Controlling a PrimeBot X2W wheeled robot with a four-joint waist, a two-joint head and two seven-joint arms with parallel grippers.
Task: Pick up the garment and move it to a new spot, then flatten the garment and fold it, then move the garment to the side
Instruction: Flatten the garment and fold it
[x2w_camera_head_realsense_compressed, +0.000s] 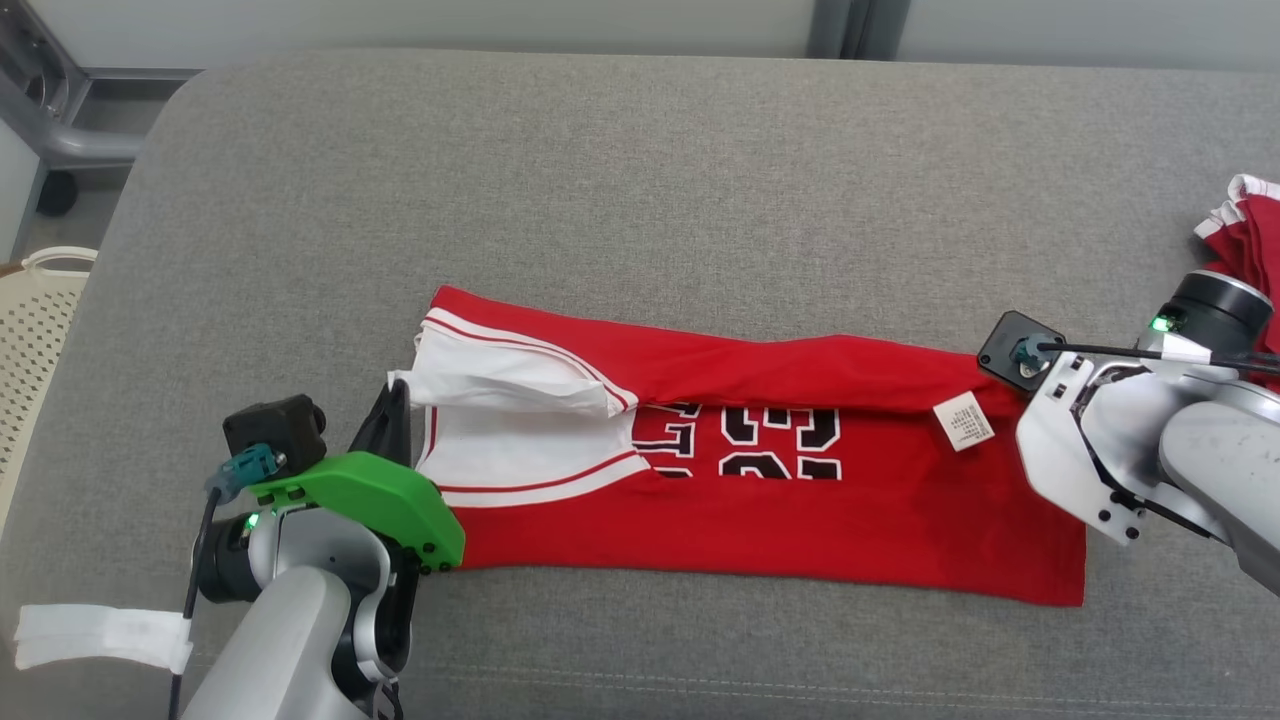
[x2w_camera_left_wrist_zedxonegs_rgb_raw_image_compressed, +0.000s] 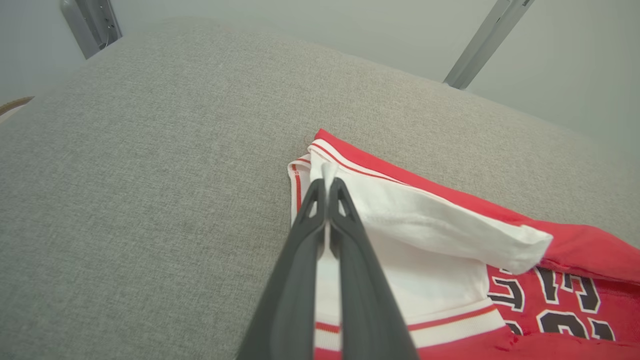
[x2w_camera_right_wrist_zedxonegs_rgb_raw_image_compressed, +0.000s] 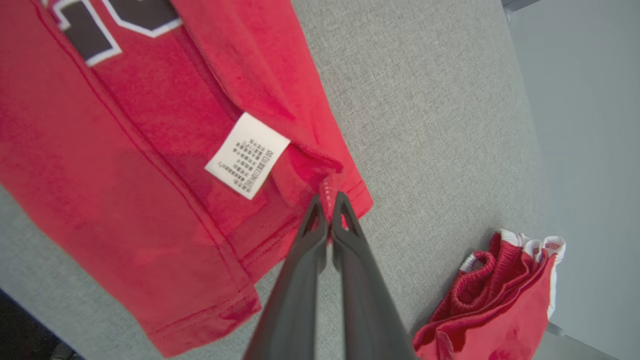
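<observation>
Red jersey (x2w_camera_head_realsense_compressed: 800, 520), left end effector (x2w_camera_left_wrist_zedxonegs_rgb_raw_image_compressed: 327, 187) pinching white edge (x2w_camera_left_wrist_zedxonegs_rgb_raw_image_compressed: 325, 170), right end effector (x2w_camera_right_wrist_zedxonegs_rgb_raw_image_compressed: 329, 201) pinching hem (x2w_camera_right_wrist_zedxonegs_rgb_raw_image_compressed: 350, 187).

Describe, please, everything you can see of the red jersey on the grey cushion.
The jersey is soft-looking red fabric with white, red-striped trim at its left end and black, white-edged numerals. It lies stretched across the cushion, its far edge folded over toward the middle, half covering the numerals. A white label shows near its right end. The left pincer pinches the white trim; the right pincer pinches the red hem corner.
</observation>
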